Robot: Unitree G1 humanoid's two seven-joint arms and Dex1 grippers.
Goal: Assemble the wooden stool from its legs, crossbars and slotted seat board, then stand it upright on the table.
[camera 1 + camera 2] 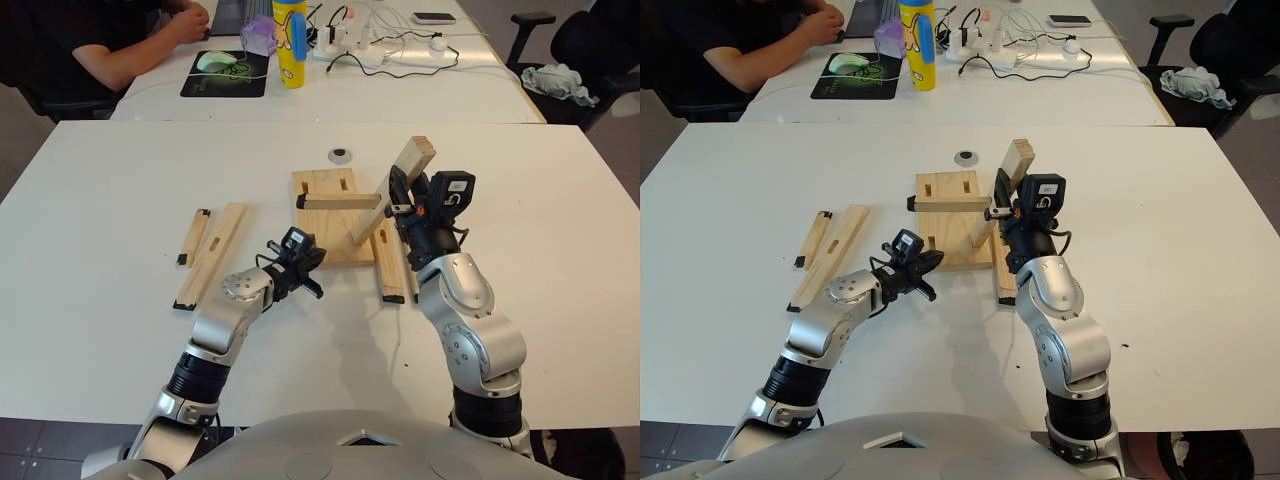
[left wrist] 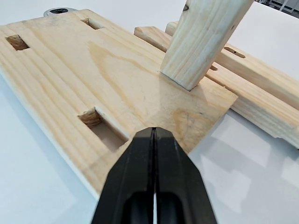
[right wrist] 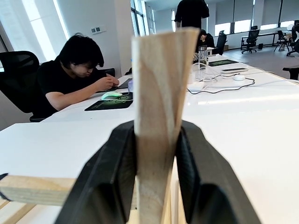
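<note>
The slotted seat board (image 1: 325,185) lies flat at the table's middle. My right gripper (image 1: 398,203) is shut on a wooden leg (image 1: 412,160) that leans tilted, its lower end resting on the board (image 2: 182,77). A crossbar (image 1: 340,201) sticks out sideways from that leg over the board. In the right wrist view the leg (image 3: 156,93) stands clamped between both pads. My left gripper (image 1: 312,262) is shut on nothing, its tips (image 2: 154,135) at the board's near left edge beside a slot (image 2: 100,126). Another leg (image 1: 388,268) lies to the right of the board.
Two loose wooden pieces, a short one (image 1: 193,236) and a longer one (image 1: 212,254), lie on the left of the table. A small round dark object (image 1: 341,154) sits behind the board. The table behind holds a yellow bottle (image 1: 290,40) and cables.
</note>
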